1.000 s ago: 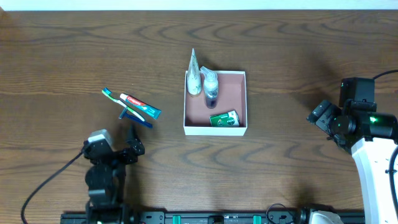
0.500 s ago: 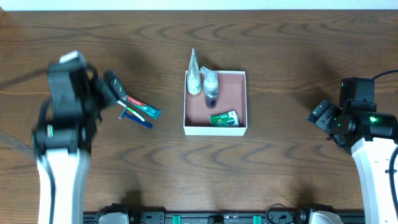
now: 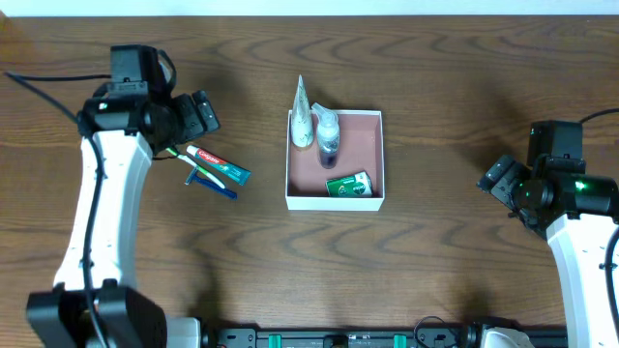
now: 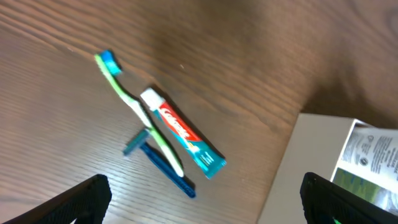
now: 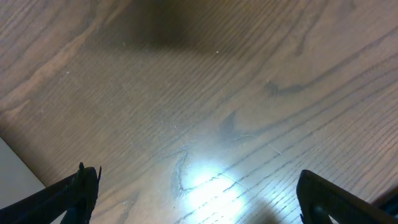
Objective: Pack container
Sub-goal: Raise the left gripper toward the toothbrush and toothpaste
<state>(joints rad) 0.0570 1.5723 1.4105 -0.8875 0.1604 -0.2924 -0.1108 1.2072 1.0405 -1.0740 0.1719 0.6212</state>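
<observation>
Our left gripper (image 3: 199, 112) hangs over the table (image 3: 435, 280) with its jaws spread wide and nothing between them, just beyond the toothbrush (image 4: 134, 106), toothpaste tube (image 4: 183, 140) and blue razor (image 4: 158, 165). Our right gripper (image 3: 498, 179) is equally spread and empty, well off to the side. The container (image 3: 335, 202) sits mid-table, holding a white tube (image 3: 303, 116), a small bottle (image 3: 329, 133) and a green packet (image 3: 349, 184). Here's our worry: those three loose items lie close together, the toothbrush and razor crossed, so a pinch on one may drag its neighbours. The toothbrush lies flat and slim, so we could scrape the table and miss.
</observation>
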